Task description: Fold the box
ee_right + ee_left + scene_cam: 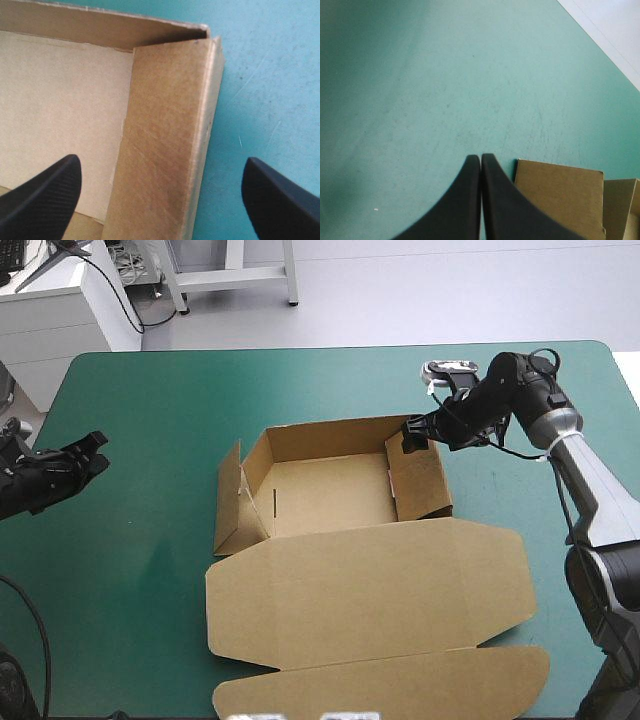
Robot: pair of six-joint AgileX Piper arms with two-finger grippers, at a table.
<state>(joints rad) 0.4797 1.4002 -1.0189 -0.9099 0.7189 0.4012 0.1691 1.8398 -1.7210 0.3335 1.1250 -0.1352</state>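
your right gripper (415, 433) is spread astride the right wall of the box (330, 490), which sits central on the surface (140, 570). your left gripper (98, 450) is pressed together, well apart.

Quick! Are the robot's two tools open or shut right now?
Left tool: shut, holding nothing.
Right tool: open, holding nothing, lined up over a raised wall of the brown cardboard box.

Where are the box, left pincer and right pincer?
box (370, 590): high view, on the flat lid.
left pincer (480, 157): left wrist view, where the shut fingertips meet.
right pincer (161, 159): right wrist view, midway between the open fingertips, astride a box wall.
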